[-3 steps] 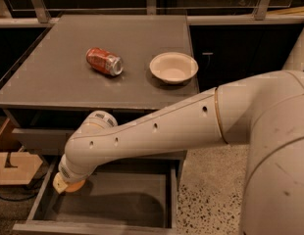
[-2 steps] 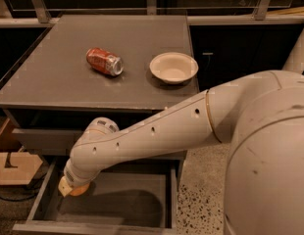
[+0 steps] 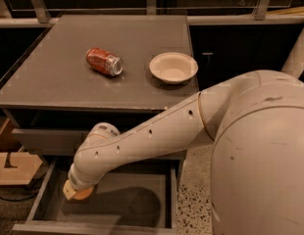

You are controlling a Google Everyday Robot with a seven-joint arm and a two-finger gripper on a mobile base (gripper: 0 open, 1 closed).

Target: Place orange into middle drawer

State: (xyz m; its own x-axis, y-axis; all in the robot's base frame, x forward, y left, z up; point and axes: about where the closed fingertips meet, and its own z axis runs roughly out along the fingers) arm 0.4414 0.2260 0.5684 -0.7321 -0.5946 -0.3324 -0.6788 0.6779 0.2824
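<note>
The orange [image 3: 83,195] shows only as an orange sliver under my wrist, held low inside the open middle drawer [image 3: 137,204], over its left part. My gripper [image 3: 76,192] points down into the drawer and is mostly hidden by my white arm [image 3: 157,131]; it appears closed around the orange. The drawer is pulled out, with a bare grey floor and low side walls.
On the grey cabinet top [image 3: 59,77] lie a red soda can [image 3: 104,61] on its side and a white bowl [image 3: 173,67]. A wooden object [image 3: 12,168] stands on the floor to the left. Speckled floor [image 3: 193,199] lies right of the drawer.
My arm has lowered, bringing the orange deeper into the drawer. The can and bowl have not moved.
</note>
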